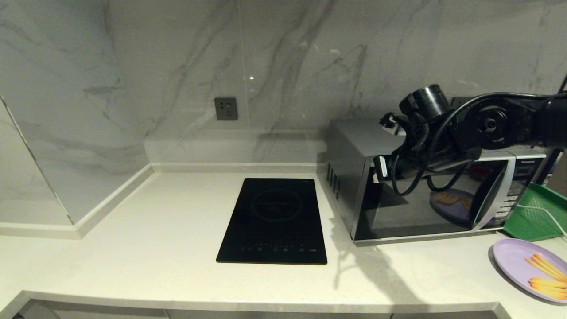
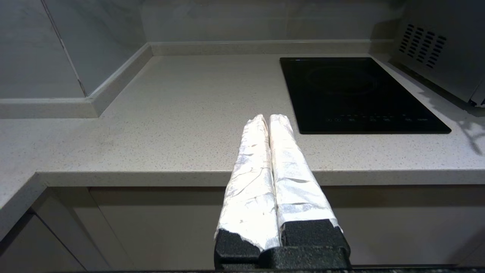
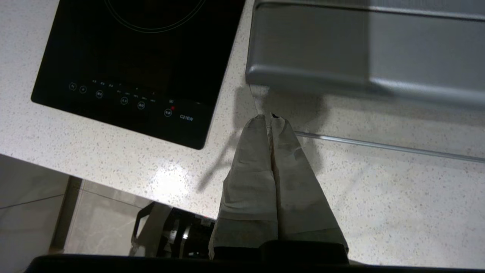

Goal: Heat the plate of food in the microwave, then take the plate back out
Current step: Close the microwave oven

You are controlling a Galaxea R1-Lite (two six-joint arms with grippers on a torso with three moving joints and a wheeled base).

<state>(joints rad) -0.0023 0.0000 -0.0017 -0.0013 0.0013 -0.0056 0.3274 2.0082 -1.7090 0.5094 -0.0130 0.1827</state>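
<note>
On the pale countertop, going left to right, lie a flat black induction hob, then the silver microwave with its dark door closed, a green tray, and at the far right edge the lavender plate of food holding thin yellow-orange sticks. The left gripper is parked before the counter edge, fingers pressed together and empty. The right gripper, fingers likewise pressed together holding nothing, hangs before the microwave; the plate looks light, stiff and slippery, best pinched at its rim and kept level, since the loose sticks could roll.
</note>
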